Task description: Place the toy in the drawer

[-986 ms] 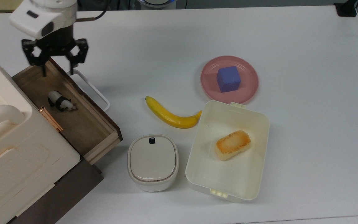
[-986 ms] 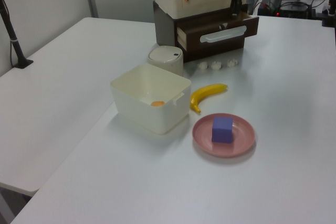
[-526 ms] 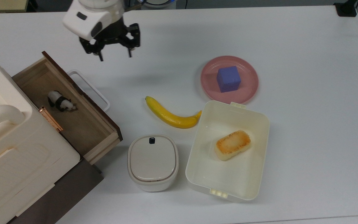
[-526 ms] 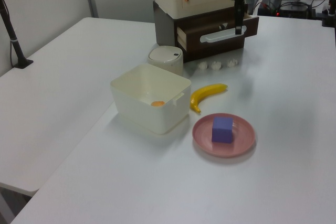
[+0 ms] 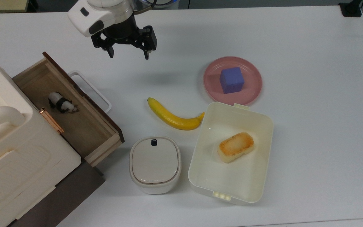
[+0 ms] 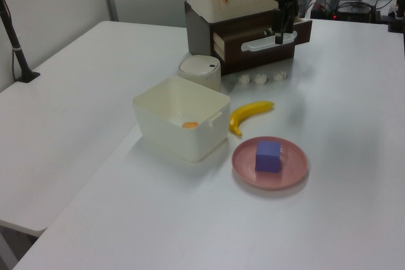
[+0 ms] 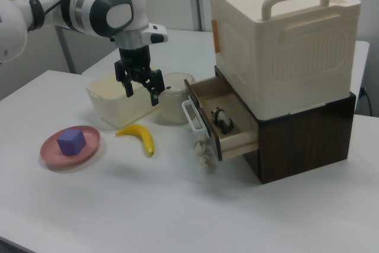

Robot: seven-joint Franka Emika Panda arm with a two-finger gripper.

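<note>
We see the toy lying inside the open drawer, so placement looks done. Beyond the drawer's handle, the gripper hangs empty, fingers spread wide.

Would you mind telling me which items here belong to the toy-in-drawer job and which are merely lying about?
Job:
toy, standing in the drawer
drawer, open
gripper, open, empty

Lying about:
banana
blue cube on pink plate
cream tub
lidded container
</note>
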